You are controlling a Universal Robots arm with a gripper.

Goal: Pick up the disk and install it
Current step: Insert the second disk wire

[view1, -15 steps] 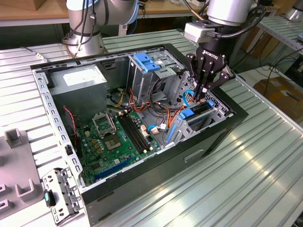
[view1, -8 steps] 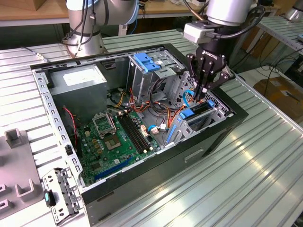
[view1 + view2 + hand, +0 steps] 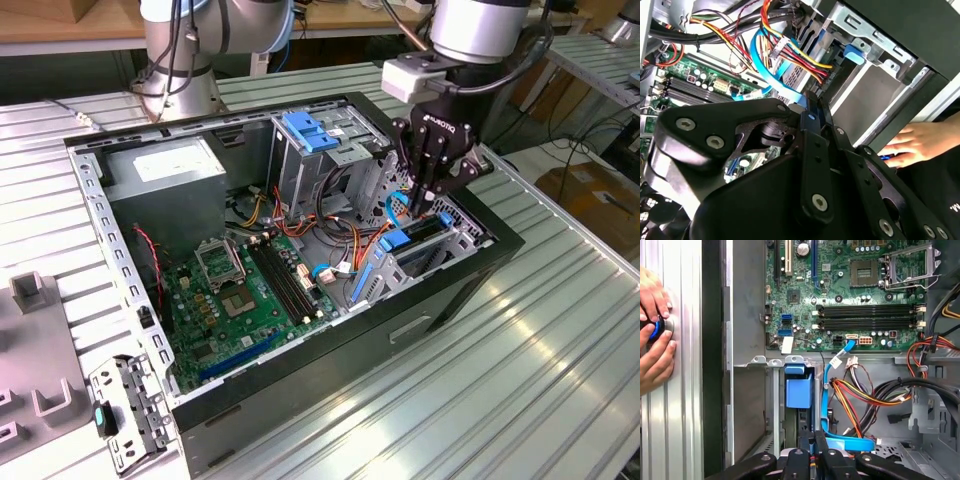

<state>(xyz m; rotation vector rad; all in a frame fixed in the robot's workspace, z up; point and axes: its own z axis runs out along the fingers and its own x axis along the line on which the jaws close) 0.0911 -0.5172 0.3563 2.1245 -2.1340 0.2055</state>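
Tool [image 3: 424, 203] just above the disk [image 3: 418, 237].

- The disk [image 3: 425, 236], dark with bright blue carrier rails, stands on edge in the metal drive cage [image 3: 462, 240] at the open computer case's front corner.
- It appears mostly seated.

hand [image 3: 424, 203] above disk [image 3: 415, 240], open case [image 3: 300, 370]

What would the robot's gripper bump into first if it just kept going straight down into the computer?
Probably the disk in its blue rails, standing in the drive cage right below the gripper. Depth is hard to judge, so it may already be touching it.
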